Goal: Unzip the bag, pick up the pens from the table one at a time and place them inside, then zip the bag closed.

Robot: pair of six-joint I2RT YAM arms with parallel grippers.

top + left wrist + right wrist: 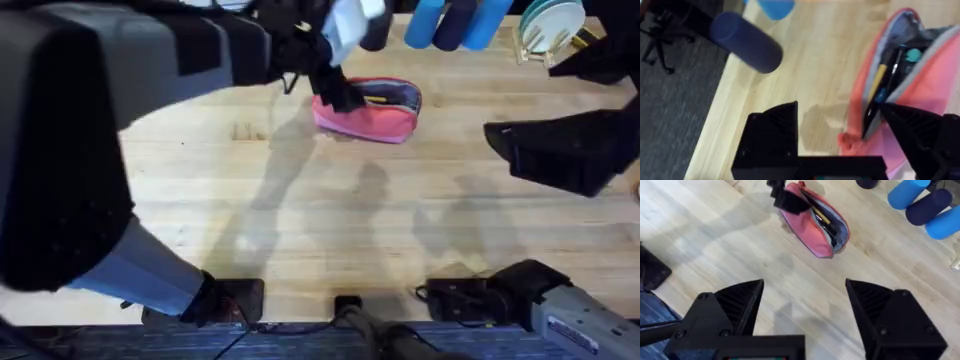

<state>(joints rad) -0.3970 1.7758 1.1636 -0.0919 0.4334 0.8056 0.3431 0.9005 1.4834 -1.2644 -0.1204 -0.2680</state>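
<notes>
The bag lies on the far side of the bench, a little right of centre, its zipper mouth gaping so the grey lining shows. Inside it, in the left wrist view, a yellow-tan pen and a dark pen lie side by side along the opening, so the loading looks done and closing the zip is what remains.

The left claw is at the bag's left end, its fingers spread, with one finger over the pink fabric and the other over bare wood beside it. It is moving above that end, not pressing or bracing it. The right claw hangs over open bench to the right, well apart from the bag, fingers wide apart and holding nothing.

The pouch is soft, light cloth (it will slump and slide under any sideways pull), so one end wants pinning while the zipper tab is drawn along. The tab is small and I cannot pick it out here; the firm seam at the bag's end is the better place to grip than the loose wall, which would only bunch up
</notes>
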